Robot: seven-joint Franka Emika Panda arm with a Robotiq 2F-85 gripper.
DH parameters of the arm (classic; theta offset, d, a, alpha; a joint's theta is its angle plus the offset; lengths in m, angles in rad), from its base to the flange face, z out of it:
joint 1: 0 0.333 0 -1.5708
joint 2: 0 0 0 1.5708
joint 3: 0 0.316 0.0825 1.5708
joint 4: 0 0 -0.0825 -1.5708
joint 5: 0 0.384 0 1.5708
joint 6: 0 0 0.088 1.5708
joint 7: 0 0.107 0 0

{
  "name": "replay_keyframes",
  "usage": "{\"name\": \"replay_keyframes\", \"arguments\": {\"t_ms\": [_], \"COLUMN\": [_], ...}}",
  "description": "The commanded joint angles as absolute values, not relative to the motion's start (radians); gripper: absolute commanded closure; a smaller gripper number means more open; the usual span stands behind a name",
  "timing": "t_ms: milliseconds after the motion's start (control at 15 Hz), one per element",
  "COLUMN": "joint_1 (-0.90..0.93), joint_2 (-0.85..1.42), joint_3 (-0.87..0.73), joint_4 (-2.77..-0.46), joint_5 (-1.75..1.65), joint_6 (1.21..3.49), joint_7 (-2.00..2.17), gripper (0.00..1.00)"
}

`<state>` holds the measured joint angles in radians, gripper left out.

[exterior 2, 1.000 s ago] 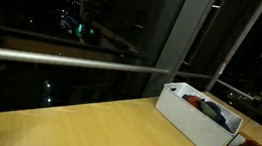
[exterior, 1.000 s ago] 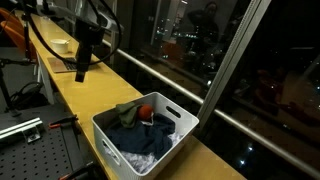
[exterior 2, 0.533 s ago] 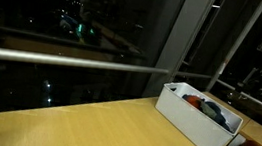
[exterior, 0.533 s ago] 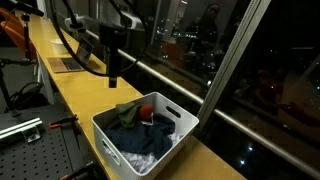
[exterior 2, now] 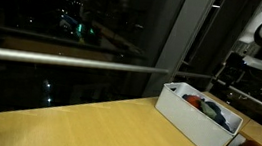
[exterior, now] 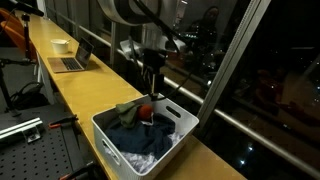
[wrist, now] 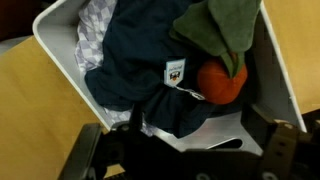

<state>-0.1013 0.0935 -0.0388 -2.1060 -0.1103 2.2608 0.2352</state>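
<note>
Pincer (exterior: 150, 90) hangs released just above the white bin (exterior: 108, 146), its jaws spread wide with nothing between them. It sits in the upper middle of the frame in an exterior view, pointing straight down from the arm. In the wrist view the pincer (wrist: 180, 132) comes in from the bottom edge, one dark finger (wrist: 88, 155) at lower left and the other at lower right, both clear of the contents.

The white bin (wrist: 48, 28) fills most of the wrist view. A navy garment (wrist: 135, 60) lies crumpled across its middle, with a small white label (wrist: 175, 72) showing on it. An orange ball (wrist: 220, 82) rests right of centre, touching the navy garment, and a green cloth (wrist: 225, 25) drapes over the top of the ball toward the upper right. A pale checked cloth (wrist: 95, 30) is tucked along the bin's upper left wall, partly under the navy garment.

In an exterior view the orange ball (exterior: 146, 111) lies just below the pincer's tips, the green cloth (exterior: 125, 112) is to its left, and the navy garment (exterior: 135, 135) fills the bin's centre. The bin stands on a long wooden tabletop (exterior: 70, 95) beside a dark window (exterior: 260, 70). A laptop (exterior: 68, 62) and a small bowl (exterior: 60, 45) sit close together at upper left. The white bin (exterior 2: 190, 123) also shows at lower right of an exterior view, where the pincer is too dark to make out.
</note>
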Motion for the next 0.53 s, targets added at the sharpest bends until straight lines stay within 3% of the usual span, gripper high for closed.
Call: {"name": "replay_keyframes", "arguments": {"t_ms": [0,467], "joint_1": [-0.090,-0.108], "joint_2": [0.318,0.578], "joint_3": [-0.056,-0.054], "joint_4": [-1.922,-1.760], "joint_5": [-0.051,0.103], "joint_6": [2.243,2.200], "joint_7": [0.213,0.210], "gripper": [0.00,0.00]}}
